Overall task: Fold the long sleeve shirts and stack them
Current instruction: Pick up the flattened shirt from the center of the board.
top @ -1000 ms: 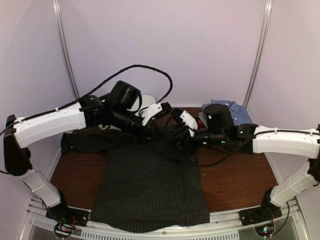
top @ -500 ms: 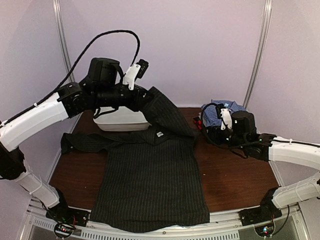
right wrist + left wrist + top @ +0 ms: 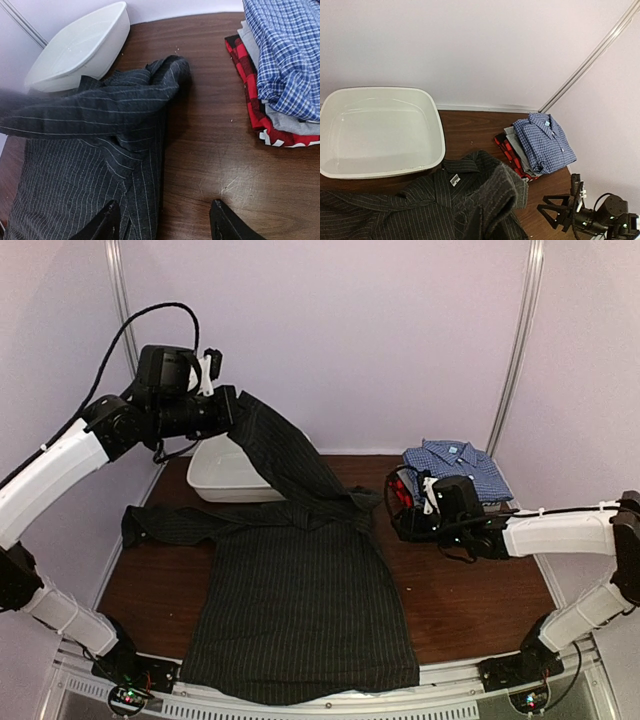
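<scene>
A black pinstriped long sleeve shirt (image 3: 300, 610) lies flat on the table, collar toward the back. Its right sleeve (image 3: 285, 455) is lifted and stretched up to my left gripper (image 3: 228, 406), which is shut on its end high at the back left. In the left wrist view that sleeve (image 3: 500, 197) shows at the bottom centre, beside the fingertips. The other sleeve (image 3: 160, 525) lies out to the left. My right gripper (image 3: 162, 226) is open and holds nothing, low over the shirt's right edge (image 3: 145, 185). A folded stack, blue checked shirt (image 3: 458, 468) on top, sits at the back right.
A white plastic tub (image 3: 225, 480) stands at the back left, under the raised sleeve. The stack (image 3: 285, 55) shows grey (image 3: 287, 124) and red-black (image 3: 247, 87) shirts beneath the blue one. Bare brown table (image 3: 470, 600) lies right of the shirt. Walls close in behind.
My left gripper has carried the sleeve from the collar area up and to the left. My right gripper has opened, let go of the cloth and drawn back to the right.
</scene>
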`<state>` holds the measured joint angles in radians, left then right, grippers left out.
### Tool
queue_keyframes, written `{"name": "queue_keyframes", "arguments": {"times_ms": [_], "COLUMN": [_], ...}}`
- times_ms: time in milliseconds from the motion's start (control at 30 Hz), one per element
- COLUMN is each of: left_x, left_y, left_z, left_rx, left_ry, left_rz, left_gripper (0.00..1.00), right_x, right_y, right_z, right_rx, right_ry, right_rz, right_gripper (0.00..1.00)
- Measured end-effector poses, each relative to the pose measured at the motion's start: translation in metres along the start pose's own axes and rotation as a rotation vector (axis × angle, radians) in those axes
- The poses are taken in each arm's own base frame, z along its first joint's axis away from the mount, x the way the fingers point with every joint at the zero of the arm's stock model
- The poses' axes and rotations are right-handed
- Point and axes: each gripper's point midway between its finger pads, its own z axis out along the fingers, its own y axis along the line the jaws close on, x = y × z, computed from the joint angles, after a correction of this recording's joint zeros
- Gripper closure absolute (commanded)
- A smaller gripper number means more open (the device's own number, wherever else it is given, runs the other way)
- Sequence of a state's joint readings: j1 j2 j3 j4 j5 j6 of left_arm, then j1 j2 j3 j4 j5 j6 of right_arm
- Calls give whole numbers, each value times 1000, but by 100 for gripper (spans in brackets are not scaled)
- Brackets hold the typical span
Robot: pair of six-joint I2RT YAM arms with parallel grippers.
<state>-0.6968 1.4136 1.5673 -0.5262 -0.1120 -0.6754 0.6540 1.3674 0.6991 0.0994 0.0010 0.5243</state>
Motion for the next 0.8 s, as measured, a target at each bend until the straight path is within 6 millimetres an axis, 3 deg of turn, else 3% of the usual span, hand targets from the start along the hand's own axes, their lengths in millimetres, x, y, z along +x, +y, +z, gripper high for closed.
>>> {"name": "queue_keyframes", "arguments": {"times_ms": [200,300,567,800], "left_x": [-8,-3,33,56], "left_y": [9,13,39,60], "left_z": [-27,-38,-41,-58], "left_rx": [3,5,-54,-100], "left_ry": [-41,-46,6,18], "left_rz": [-74,-95,-133,-168], "left_gripper": [100,100,100,100], "right_x": [16,15,-15,-43], "right_y": [2,8,43,39], "right_z": [39,61,144,185], "right_rx": [6,-8,-89,-140], "right_ry": [76,97,110,106], "right_rz": [0,3,6,51], "right_gripper": [40,40,34,33]}}
